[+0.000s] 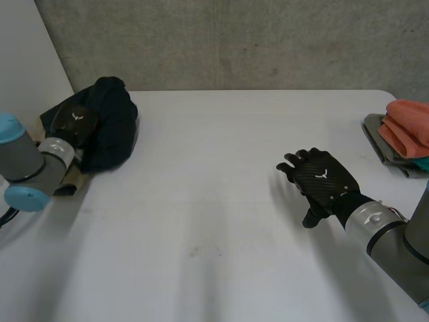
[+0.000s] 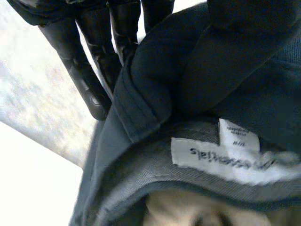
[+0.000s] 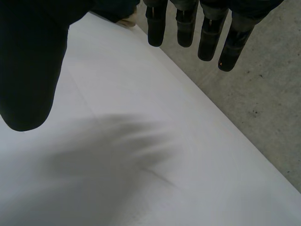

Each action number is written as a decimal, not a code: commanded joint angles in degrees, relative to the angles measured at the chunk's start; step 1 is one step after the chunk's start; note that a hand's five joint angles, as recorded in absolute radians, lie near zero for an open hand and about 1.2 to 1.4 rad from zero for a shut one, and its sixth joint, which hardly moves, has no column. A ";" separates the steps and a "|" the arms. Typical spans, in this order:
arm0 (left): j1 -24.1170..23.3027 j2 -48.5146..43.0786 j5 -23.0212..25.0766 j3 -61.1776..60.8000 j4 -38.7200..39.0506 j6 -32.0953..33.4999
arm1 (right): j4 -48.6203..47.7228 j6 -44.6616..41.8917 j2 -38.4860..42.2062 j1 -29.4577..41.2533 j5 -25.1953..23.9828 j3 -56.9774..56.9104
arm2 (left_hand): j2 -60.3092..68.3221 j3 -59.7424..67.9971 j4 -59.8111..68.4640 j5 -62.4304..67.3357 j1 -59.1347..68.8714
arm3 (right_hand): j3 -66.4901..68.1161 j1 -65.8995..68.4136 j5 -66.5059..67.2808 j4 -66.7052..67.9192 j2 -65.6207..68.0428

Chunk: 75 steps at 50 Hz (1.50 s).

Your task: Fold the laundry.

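Right hand (image 1: 324, 180) spread, left hand (image 1: 75, 121) on one dark garment (image 1: 114, 131)

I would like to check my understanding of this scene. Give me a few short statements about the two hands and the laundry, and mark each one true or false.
1. The right hand holds the dark garment. False: the right hand is open over the white table and holds nothing.
2. The left hand is at the dark garment. True.
3. A coral cloth lies on top of the folded stack at the table's right edge. True.
4. The dark garment lies flat in the middle of the table. False: it is bunched up at the far left part of the table.
5. The garment's label is black. False: the label is white with dark print.
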 commanded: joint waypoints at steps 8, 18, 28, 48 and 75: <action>-19.62 22.93 -2.78 -11.78 3.39 -16.16 | -0.87 1.98 -0.38 -1.75 7.47 -1.54 | 12.24 13.56 11.36 14.85 18.84 | -2.23 -1.71 -3.59 -3.74 -2.93; -36.31 20.41 0.47 -18.56 2.08 -26.37 | -1.40 7.61 -0.73 -5.53 14.96 -4.00 | -53.20 -51.88 -54.09 -50.59 -46.60 | -2.23 -1.71 -3.59 -3.74 -2.93; -35.72 26.27 0.12 -18.91 0.23 -26.90 | -1.22 8.23 -0.73 -5.97 14.08 -4.26 | -55.36 -54.04 -56.24 -52.75 -48.76 | -2.23 -1.71 -3.59 -3.74 -2.93; -17.96 28.57 -3.57 -22.86 -4.61 -25.93 | 13.20 8.15 -2.85 6.06 8.62 -5.49 | -53.85 -52.52 -54.73 -51.23 -47.24 | -2.23 -1.71 -3.59 -3.74 -2.93; -22.45 1.94 1.79 -0.55 -2.15 -11.60 | 10.02 10.77 0.95 13.80 25.33 -7.78 | -46.11 -44.78 -46.99 -43.50 -39.51 | 2.23 2.75 0.87 0.72 1.53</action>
